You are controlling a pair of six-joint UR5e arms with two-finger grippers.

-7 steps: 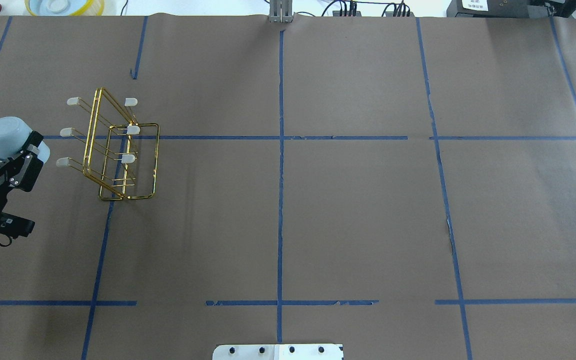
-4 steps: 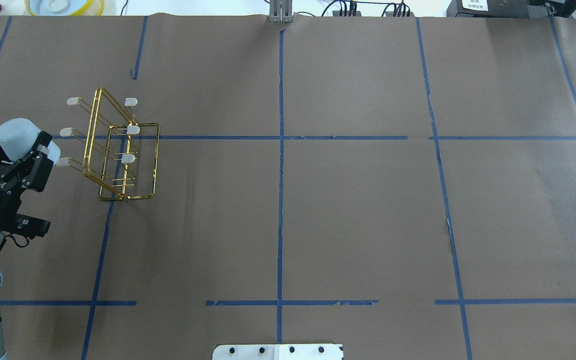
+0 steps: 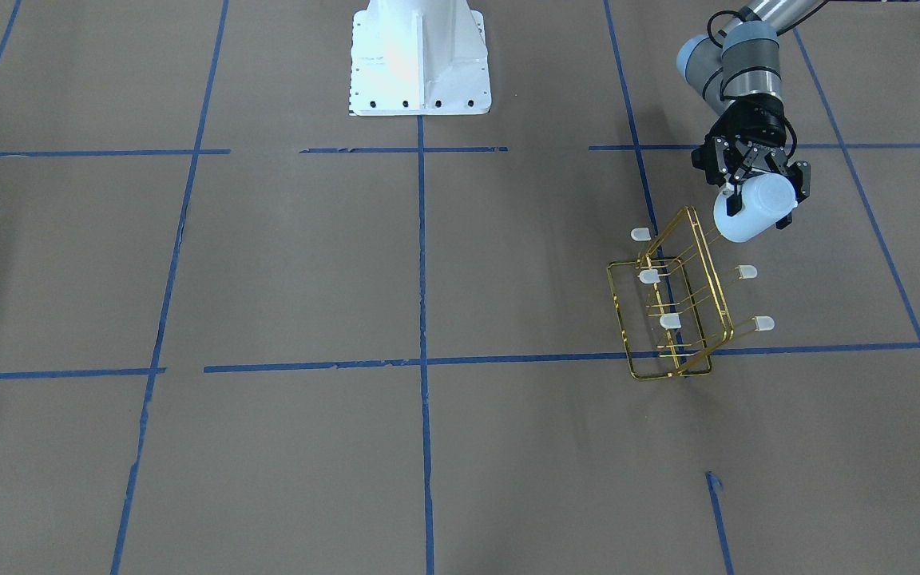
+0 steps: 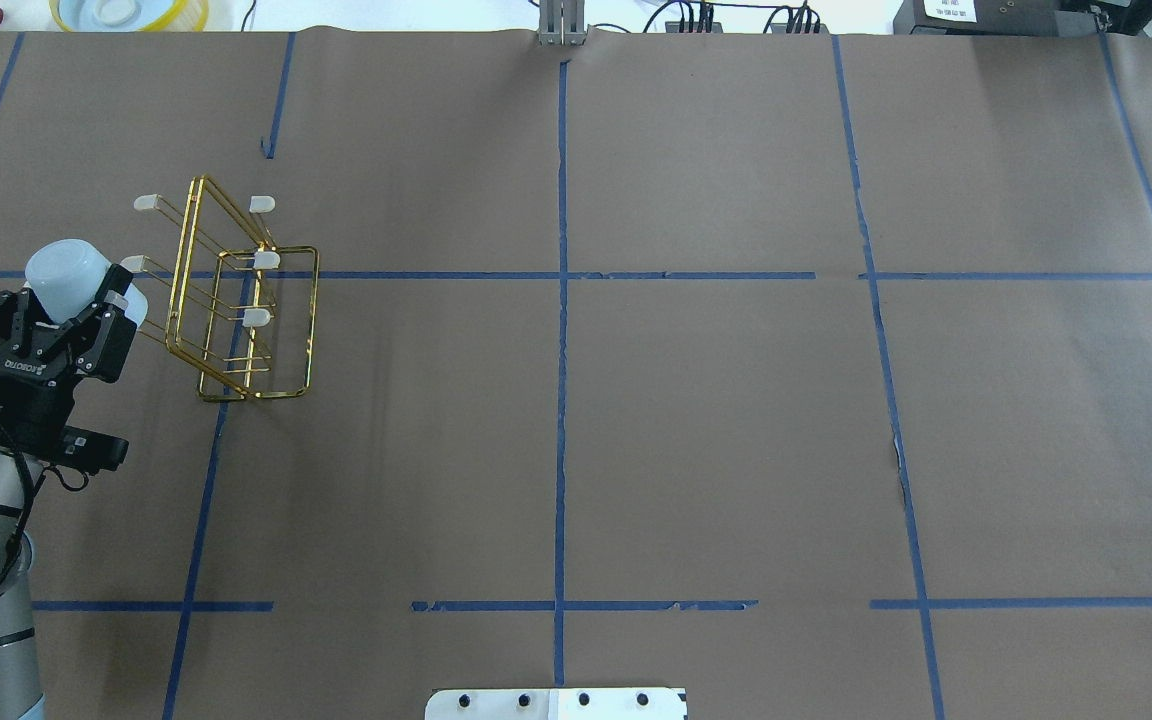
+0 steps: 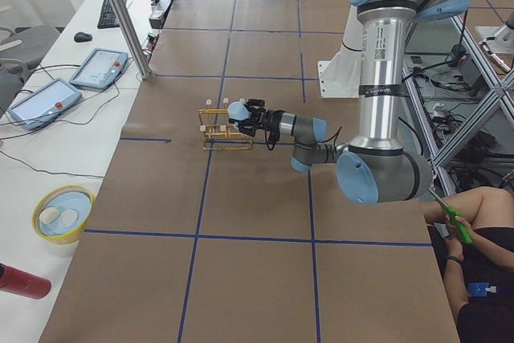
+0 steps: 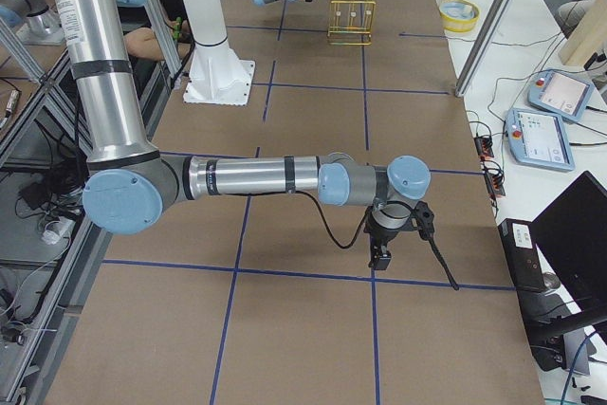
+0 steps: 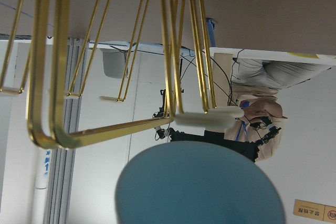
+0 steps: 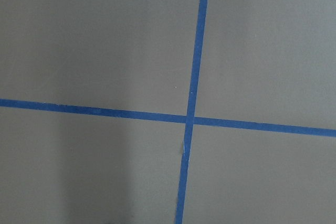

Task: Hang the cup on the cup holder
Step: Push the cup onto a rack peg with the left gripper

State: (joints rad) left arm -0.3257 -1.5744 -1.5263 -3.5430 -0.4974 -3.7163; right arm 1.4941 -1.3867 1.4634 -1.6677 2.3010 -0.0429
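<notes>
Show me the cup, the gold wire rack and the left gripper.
cup (image 4: 61,268): overhead view, its end away from the gripper.
gold wire rack (image 4: 256,317): overhead view, a white prong cap.
left gripper (image 4: 63,300): overhead view, midway between the fingertips clamping the cup.

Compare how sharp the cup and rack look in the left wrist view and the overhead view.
Left wrist view: the cup is an out-of-focus blob near the lens, the cup holder sharper and backlit. Overhead view: cup and cup holder both crisp, evenly lit.
</notes>
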